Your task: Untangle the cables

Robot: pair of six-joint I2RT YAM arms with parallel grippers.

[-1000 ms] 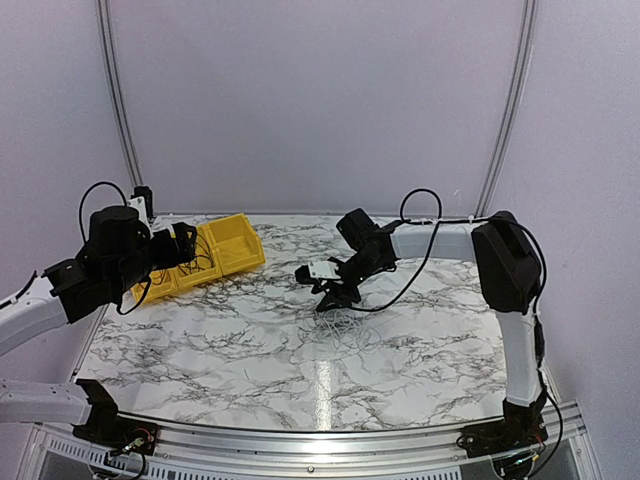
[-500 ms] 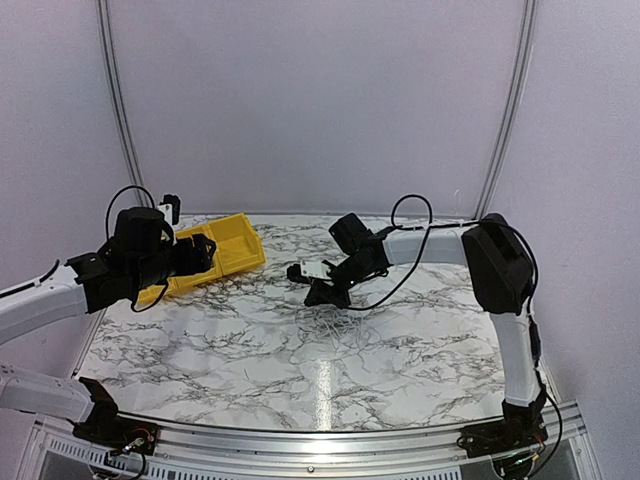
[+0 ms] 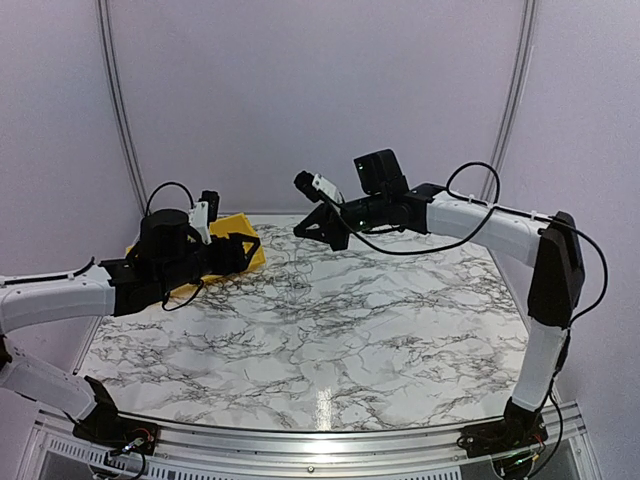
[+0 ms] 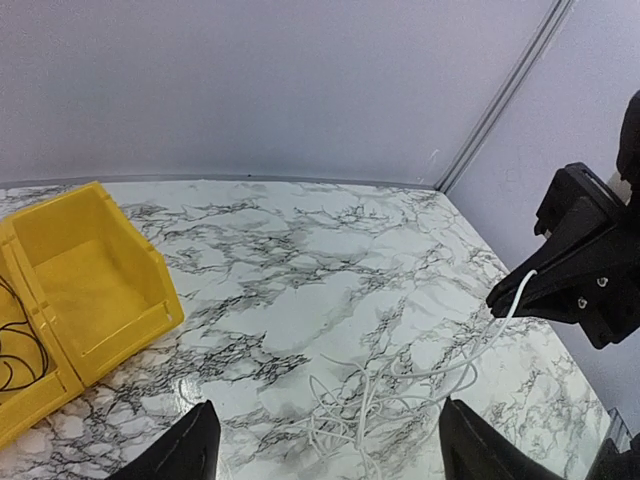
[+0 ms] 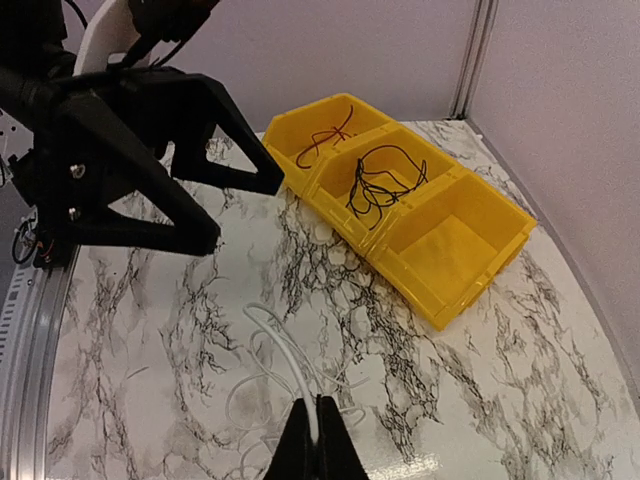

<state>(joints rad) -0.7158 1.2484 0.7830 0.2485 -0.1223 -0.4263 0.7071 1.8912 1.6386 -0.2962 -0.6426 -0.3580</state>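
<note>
Cables tangle (image 4: pixel 365 410) hangs over table (image 4: pixel 300 250), white strand (image 4: pixel 500 320) pinched in raised R gripper (image 5: pixel 318 425), L gripper (image 4: pixel 327 430) wide open, nothing pinning it: whole tangle may drag up, or strand slips out.

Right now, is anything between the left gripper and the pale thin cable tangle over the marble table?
Nothing visible. The pale thin cable tangle hangs over bare marble table just ahead of the left gripper; the right gripper pinches one strand.

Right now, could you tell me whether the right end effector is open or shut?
Shut: the right end effector pinches a pale cable between closed tips.
</note>
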